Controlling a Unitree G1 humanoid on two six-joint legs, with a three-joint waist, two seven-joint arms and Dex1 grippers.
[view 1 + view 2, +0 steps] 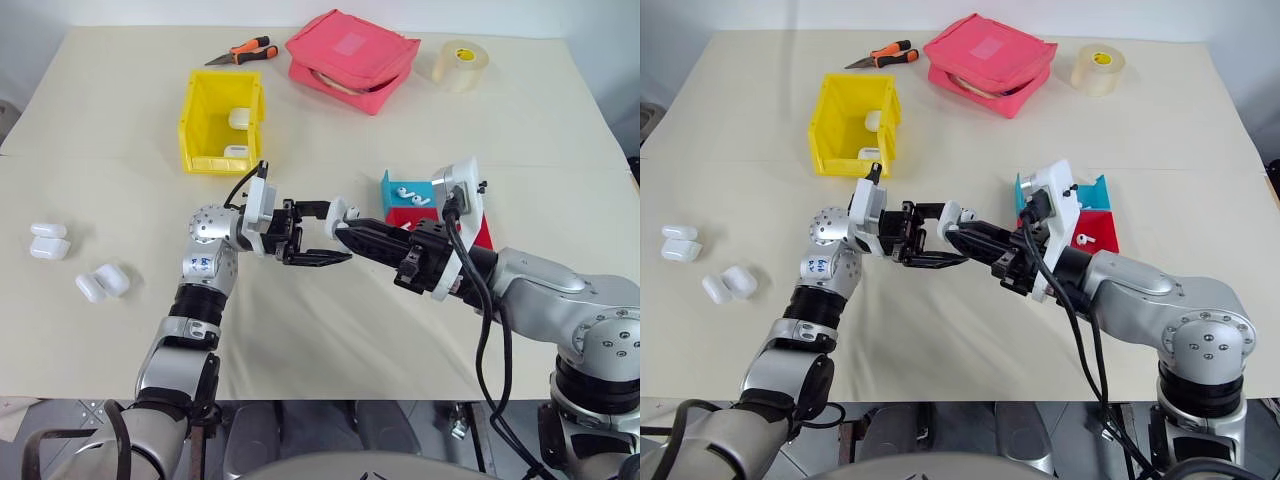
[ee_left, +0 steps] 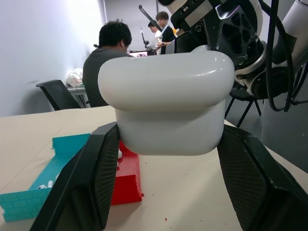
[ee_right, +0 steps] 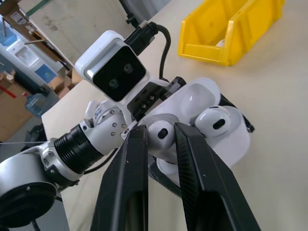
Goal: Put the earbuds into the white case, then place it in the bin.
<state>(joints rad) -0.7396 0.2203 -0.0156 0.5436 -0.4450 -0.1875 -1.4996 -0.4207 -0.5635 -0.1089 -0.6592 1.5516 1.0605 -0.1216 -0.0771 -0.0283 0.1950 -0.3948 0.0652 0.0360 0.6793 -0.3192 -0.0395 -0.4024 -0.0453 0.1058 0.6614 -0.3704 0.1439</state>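
My left gripper (image 2: 169,144) is shut on the white case (image 2: 168,101), holding it above the middle of the table with its lid (image 3: 196,96) flipped open. My right gripper (image 3: 161,131) is shut on one earbud (image 3: 160,137) and has it at the case's mouth. A second earbud (image 3: 214,123) sits in the case beside it. More earbuds (image 1: 406,194) lie in the teal tray (image 1: 390,185) behind my right wrist. The yellow bin (image 1: 196,120) stands at the back left with two white cases (image 1: 238,118) inside.
A red tray (image 1: 483,232) adjoins the teal one. Two spare cases (image 1: 48,241) lie at the table's left. A pink pouch (image 1: 352,58), a tape roll (image 1: 460,65) and orange pliers (image 1: 245,52) sit along the far edge.
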